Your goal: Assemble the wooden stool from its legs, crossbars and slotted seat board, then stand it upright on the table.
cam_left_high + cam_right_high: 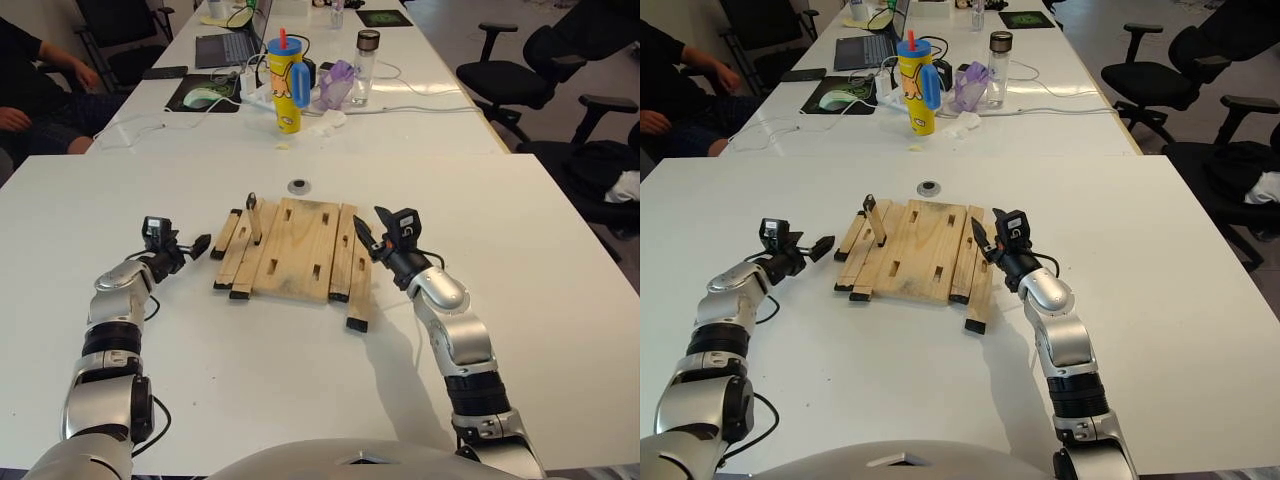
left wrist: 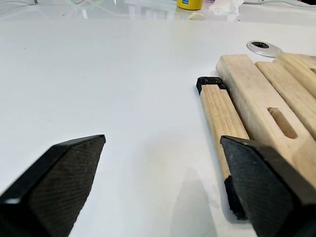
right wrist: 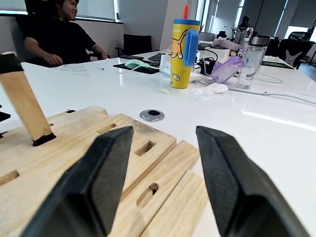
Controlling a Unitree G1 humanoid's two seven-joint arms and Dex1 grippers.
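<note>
The slotted seat board point(image 1: 295, 250) lies flat in the middle of the white table point(image 1: 520, 300). One wooden bar point(image 1: 256, 220) stands upright on the loose legs at its left side. Two loose legs with black ends point(image 1: 232, 252) lie against the board's left edge, and others point(image 1: 352, 268) lie along its right edge. My left gripper point(image 1: 196, 247) is open just left of the outermost left leg point(image 2: 223, 116), low over the table. My right gripper point(image 1: 367, 238) is open above the board's right edge point(image 3: 163, 180), with nothing between its fingers point(image 3: 94, 182).
A round metal grommet point(image 1: 298, 185) sits in the table behind the board. The far table holds a yellow cup point(image 1: 285, 85), a clear bottle point(image 1: 364, 65), a laptop point(image 1: 235, 40) and cables. Office chairs point(image 1: 540, 70) stand at the right. Bare table surrounds the wooden parts.
</note>
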